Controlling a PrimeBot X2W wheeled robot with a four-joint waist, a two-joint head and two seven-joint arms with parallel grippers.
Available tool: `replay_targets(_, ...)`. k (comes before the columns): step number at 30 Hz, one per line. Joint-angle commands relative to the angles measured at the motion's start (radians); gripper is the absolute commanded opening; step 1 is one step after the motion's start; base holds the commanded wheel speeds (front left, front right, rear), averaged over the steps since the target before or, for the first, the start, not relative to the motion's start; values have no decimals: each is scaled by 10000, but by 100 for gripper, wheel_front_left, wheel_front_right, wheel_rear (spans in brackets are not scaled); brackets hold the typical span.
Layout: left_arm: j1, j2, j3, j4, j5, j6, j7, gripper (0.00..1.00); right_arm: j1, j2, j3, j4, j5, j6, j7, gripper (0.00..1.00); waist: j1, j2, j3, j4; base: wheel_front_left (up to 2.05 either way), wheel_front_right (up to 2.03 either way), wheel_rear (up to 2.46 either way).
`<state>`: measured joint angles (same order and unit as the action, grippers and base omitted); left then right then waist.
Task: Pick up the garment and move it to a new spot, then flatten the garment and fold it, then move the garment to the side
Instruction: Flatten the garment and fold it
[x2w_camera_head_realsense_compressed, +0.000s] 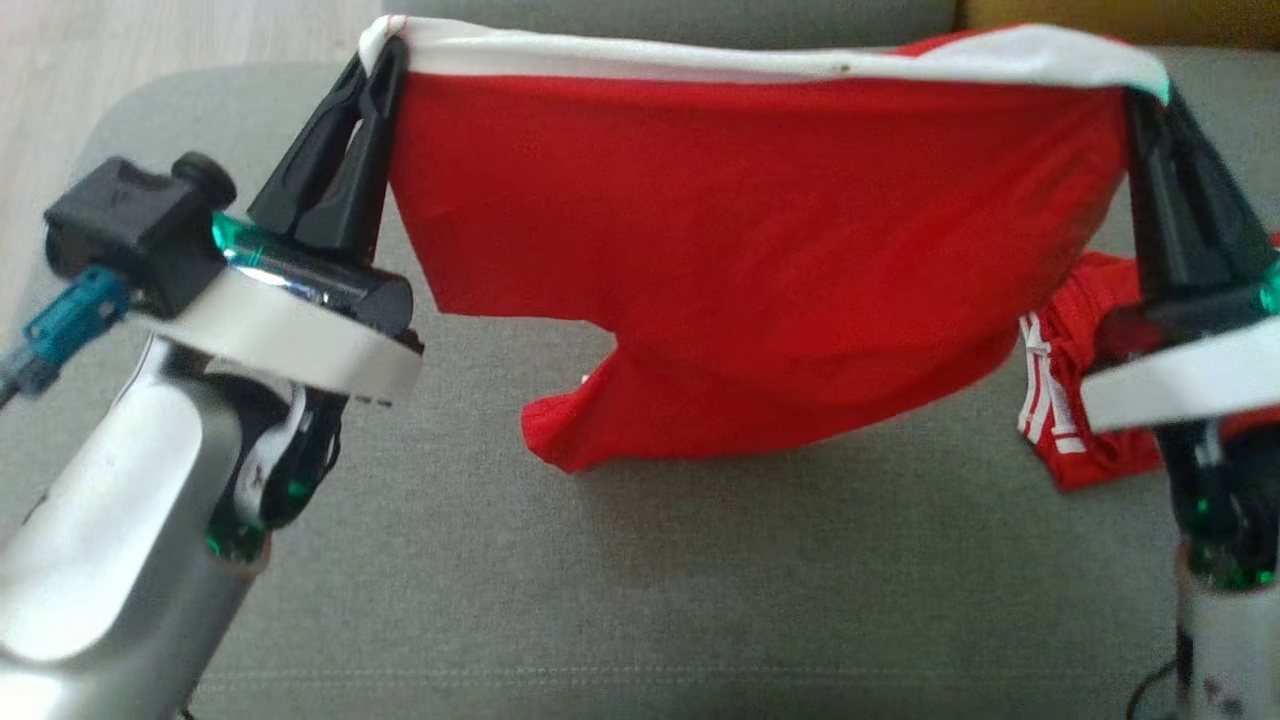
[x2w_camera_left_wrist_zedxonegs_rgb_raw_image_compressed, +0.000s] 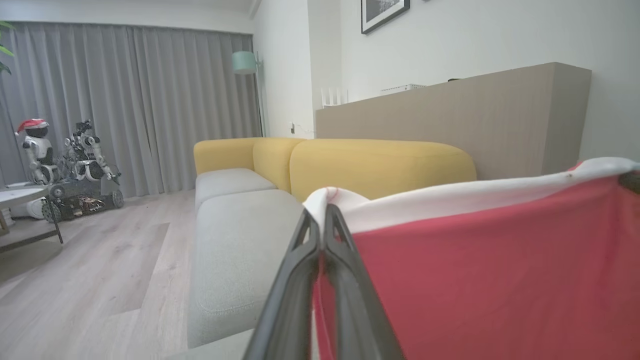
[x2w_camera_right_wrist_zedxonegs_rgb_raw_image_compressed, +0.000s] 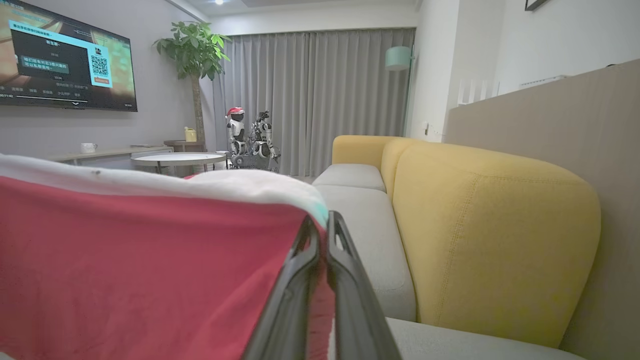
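Pinching its waistband ends, left fingers (x2w_camera_head_realsense_compressed: 335, 175) and right fingers (x2w_camera_head_realsense_compressed: 1185, 205) hold the garment (x2w_camera_head_realsense_compressed: 750, 250) stretched between them.

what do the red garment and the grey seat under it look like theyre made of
Red garment: thin, smooth knit, probably a synthetic sports fabric; it hangs limp in soft folds with a faint sheen. Its white band looks thicker and matte. Grey seat: woven upholstery cloth, matte, with a fine speckled grain and a stitched seam.

Grey sofa seat (x2w_camera_head_realsense_compressed: 640, 600) w/ lower end of red garment (x2w_camera_head_realsense_compressed: 760, 250).
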<state>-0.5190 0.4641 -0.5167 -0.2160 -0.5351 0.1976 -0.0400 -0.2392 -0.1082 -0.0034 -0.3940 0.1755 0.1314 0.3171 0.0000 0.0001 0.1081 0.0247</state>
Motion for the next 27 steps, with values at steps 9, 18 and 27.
replay_targets(9,-3707,-515,693,2762,-372,-1151,-607,0,-4522,-28,430,2615,643,-7,-281,0,0,-1,1119,-131,0,0,0)
replay_targets(18,-7102,-1350,1056,7945,-260,-2065,-1930,0,-9264,440,1160,8405,1237,-7,-2780,0,0,-1,1574,-467,0,0,0)
replay_targets(27,-7561,-2204,1212,11467,-256,-2919,-2211,0,-10826,575,3019,13145,2072,-7,-4618,0,0,-1,2374,-462,0,0,0)
